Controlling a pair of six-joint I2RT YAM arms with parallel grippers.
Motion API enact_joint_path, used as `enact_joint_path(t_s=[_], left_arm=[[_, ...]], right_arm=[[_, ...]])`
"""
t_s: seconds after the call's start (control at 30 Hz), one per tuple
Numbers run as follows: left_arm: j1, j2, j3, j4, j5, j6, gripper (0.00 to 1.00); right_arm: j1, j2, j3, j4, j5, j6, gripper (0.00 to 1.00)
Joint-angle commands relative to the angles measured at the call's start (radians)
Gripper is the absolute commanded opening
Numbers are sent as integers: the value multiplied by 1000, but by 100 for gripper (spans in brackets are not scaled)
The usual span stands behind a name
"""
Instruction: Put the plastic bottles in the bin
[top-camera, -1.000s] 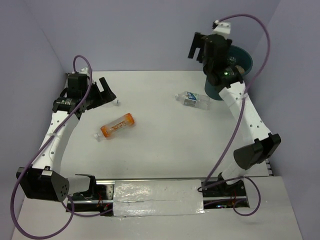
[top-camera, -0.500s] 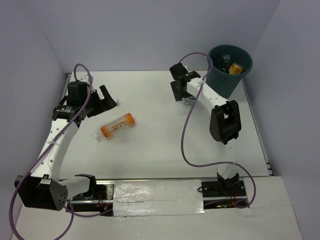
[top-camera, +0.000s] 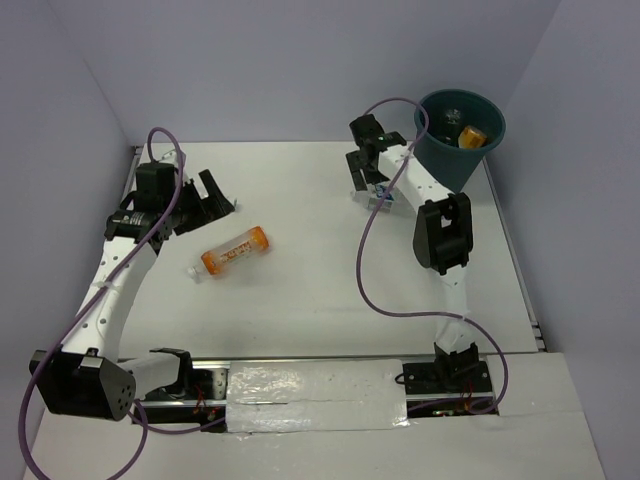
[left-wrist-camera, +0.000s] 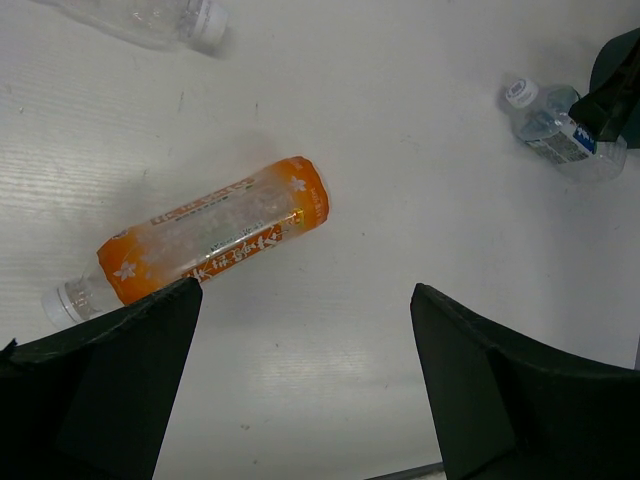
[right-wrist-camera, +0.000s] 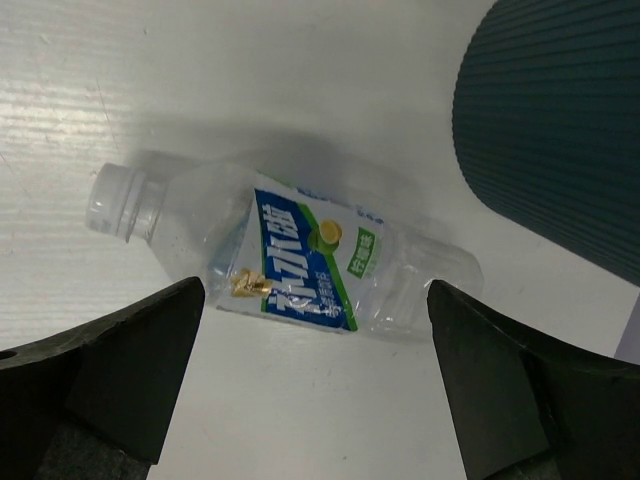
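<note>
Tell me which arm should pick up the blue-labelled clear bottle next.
Right. The right gripper, open, hangs directly over the blue-labelled bottle, with the bin just beside it. The left gripper, also open, is far off over the orange bottle.

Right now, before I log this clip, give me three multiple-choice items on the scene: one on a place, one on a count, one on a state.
1. Where does the blue-labelled bottle lie?
A. on the table beside the bin
B. inside the bin
C. at the table's near edge

2. How many orange bottles show from above?
A. one
B. two
C. four

3. How does the right gripper stand?
A. shut on a bottle
B. shut, empty
C. open, holding nothing

Answers: A, it lies flat next to the bin's wall; B, one on the table, one inside the bin; C, both fingers stand wide of the bottle.
</note>
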Motion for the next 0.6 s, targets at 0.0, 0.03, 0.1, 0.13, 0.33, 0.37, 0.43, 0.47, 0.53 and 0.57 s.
enact_joint_path(t_s=[0.0,0.03,0.1,0.13,0.33,0.37,0.43,0.47,0.53,0.57], left_arm=[[4,4,-1,43,12,3,99],[4,4,-1,46,11,4,99],[4,3,-1,49,3,6,99],[4,4,-1,49,0,7,100],[4,27,9,46,5,9,99],[2,29,12,43,5,9,99],[4,26,11,44,2,9,99],[4,24,6,50,3,8,99],[4,15,2,55,8,4,99],[4,13,2,56,9,4,99]], right_arm=[[-4,23,75,6,-66,-30,100],[-7,23,66,14,-73,-34,100],[-4,20,35,38,-101,-26,100],[-4,17,23,46,-113,-23,100],[-7,-1,-52,90,-210,46,100],[-6,-7,-76,107,-221,51,100],[2,-15,-90,110,-198,58,100],[5,-17,-100,106,-198,57,100],[7,-26,-127,107,-225,62,100],[8,-32,-141,118,-233,63,100]])
